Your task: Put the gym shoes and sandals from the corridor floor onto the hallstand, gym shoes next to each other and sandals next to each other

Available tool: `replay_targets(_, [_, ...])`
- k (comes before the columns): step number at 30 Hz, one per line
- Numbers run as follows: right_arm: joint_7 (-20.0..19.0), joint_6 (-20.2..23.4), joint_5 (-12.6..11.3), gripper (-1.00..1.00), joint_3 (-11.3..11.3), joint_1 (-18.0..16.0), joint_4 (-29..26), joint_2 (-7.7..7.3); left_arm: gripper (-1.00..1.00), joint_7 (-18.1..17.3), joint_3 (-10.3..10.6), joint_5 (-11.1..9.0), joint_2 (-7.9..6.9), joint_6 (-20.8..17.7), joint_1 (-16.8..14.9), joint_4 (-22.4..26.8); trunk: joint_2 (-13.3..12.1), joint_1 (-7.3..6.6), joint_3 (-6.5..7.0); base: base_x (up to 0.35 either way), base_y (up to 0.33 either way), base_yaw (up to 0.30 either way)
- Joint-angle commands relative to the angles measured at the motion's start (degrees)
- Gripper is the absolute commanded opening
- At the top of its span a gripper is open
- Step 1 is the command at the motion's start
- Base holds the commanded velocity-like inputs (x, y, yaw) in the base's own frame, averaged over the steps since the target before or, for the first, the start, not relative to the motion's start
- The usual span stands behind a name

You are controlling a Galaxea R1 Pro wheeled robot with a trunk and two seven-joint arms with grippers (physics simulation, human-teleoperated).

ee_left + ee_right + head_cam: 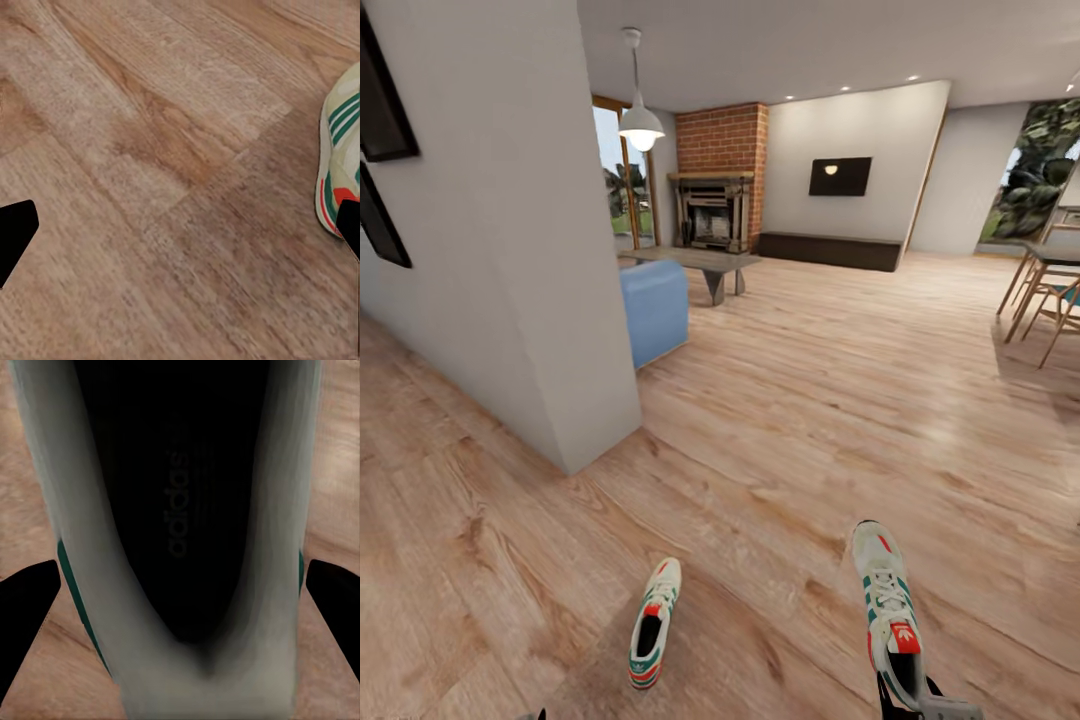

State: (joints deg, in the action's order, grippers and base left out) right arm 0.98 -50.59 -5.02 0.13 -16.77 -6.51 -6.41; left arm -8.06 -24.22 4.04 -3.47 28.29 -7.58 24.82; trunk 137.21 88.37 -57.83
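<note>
Open-plan room with light wood plank corridor floor [780,420] everywhere, a white wall corner on the left, brick fireplace [715,210] and a blue sofa [655,310] further back. No shoe rack or sandals to be seen from here.

Both gym shoes are close to the robot. The left gym shoe [653,622] lies on the planks by itself, nothing touching it. The right gym shoe [890,610] has the right gripper [905,700] at its heel end, and in the right wrist view the dark insole of that shoe [180,532] sits right between the two black fingers [26,600]. The fingers flank the shoe's sides, but I honestly can't tell whether they're clamped on it or just around it.

The left gripper [180,232] hangs over bare floor, spread wide with nothing between its tips, and the left shoe's heel [341,142] is just off to one side (so not lined up yet).

What could go wrong, I'd guess: a grip at the soft heel collar could let the shoe tilt or slip out when lifted. And the left gripper, if it drops as is, could miss its shoe or nudge it away.
</note>
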Motion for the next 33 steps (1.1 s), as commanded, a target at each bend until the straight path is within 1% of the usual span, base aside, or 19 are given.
replay_targets(1, [-0.1,-0.1,-0.3,-1.0,0.0,0.0,0.0,0.0,1.0,-0.4,-0.5,0.4,0.04,0.2,-0.1,0.0,0.0,0.01,0.0,0.182,-0.228,0.266])
replay_targets(6, [-0.1,-0.1,-0.3,-1.0,0.0,0.0,0.0,0.0,1.0,-0.4,-0.5,0.4,0.04,0.2,-0.1,0.0,0.0,0.01,0.2,0.111,-0.249,0.234])
replay_targets(14, [-0.1,-0.1,-0.3,-1.0,0.0,0.0,0.0,0.0,1.0,-0.4,-0.5,0.4,0.04,0.2,-0.1,0.0,0.0,0.01,0.25,0.01,-0.225,0.033])
replay_targets(33, [-0.1,-0.1,-0.3,-1.0,0.0,0.0,0.0,-0.07,1.0,-0.4,-0.5,0.4,0.04,0.2,-0.1,0.0,0.0,0.01,0.25,0.0,-0.015,0.001])
